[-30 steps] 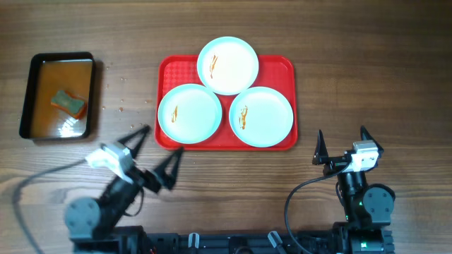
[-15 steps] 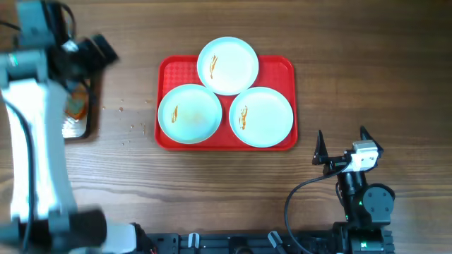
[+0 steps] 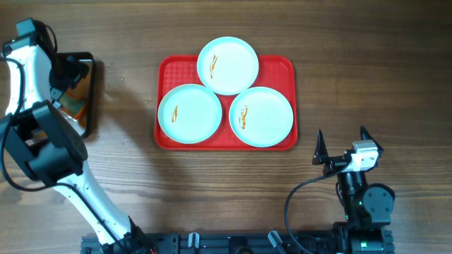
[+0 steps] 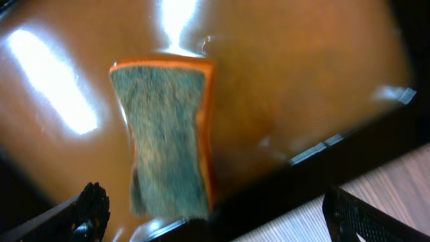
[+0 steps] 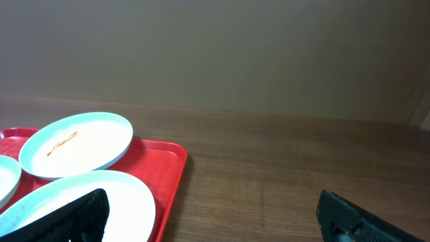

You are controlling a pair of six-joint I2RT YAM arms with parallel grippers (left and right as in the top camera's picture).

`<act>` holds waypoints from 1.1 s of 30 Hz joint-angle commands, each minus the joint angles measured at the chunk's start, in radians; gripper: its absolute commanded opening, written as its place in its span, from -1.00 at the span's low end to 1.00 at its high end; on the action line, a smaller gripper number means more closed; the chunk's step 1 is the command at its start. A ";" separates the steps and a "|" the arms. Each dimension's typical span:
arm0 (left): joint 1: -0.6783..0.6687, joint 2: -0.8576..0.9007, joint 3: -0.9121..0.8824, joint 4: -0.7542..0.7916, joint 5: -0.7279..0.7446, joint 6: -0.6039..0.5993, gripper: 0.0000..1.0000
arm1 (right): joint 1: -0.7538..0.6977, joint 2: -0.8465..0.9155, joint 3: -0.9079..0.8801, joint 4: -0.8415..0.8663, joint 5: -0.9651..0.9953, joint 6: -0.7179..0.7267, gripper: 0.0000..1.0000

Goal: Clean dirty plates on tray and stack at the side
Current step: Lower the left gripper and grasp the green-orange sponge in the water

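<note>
Three pale plates lie on the red tray: a far one, a left one and a right one, each with an orange-brown smear. My left gripper is open over the black pan, with the green and orange sponge lying in brown liquid just ahead of its fingers. My right gripper is open and empty, resting near the table's front right, right of the tray. The right wrist view shows the far plate and the right plate.
The black pan holds brownish liquid at the far left. My left arm reaches along the left side of the table. Bare wooden table lies right of the tray and between pan and tray.
My left arm has swung from the front of the table to the black pan at the far left and now hangs low over the sponge. The right arm has not moved.
</note>
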 commanded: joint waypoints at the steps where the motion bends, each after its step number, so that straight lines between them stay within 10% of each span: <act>1: 0.031 0.049 0.003 0.032 -0.013 -0.021 1.00 | -0.005 -0.005 -0.001 0.002 0.010 -0.013 0.99; 7: 0.041 0.119 -0.014 0.033 0.006 -0.028 0.92 | -0.005 -0.005 -0.001 0.002 0.010 -0.013 1.00; 16: 0.040 0.130 -0.019 0.013 0.006 -0.027 -0.92 | -0.005 -0.005 -0.001 0.002 0.010 -0.013 0.99; 20: 0.054 0.127 -0.019 0.018 0.005 -0.017 -0.70 | -0.005 -0.005 -0.001 0.002 0.010 -0.013 1.00; 21: 0.064 0.127 -0.019 0.026 0.005 -0.016 0.75 | -0.005 -0.005 -0.001 0.002 0.010 -0.013 0.99; 22: 0.075 0.127 -0.019 0.034 0.004 -0.016 1.00 | -0.005 -0.005 -0.001 0.002 0.010 -0.013 1.00; 29: 0.123 0.128 -0.019 0.119 0.006 -0.016 0.95 | -0.005 -0.005 -0.001 0.002 0.010 -0.013 0.99; 30: 0.123 0.128 -0.019 0.131 0.006 -0.013 0.80 | -0.005 -0.005 -0.001 0.002 0.010 -0.013 0.99; 33: 0.122 0.128 -0.019 0.145 0.007 -0.018 -0.64 | -0.005 -0.005 -0.001 0.002 0.010 -0.013 0.99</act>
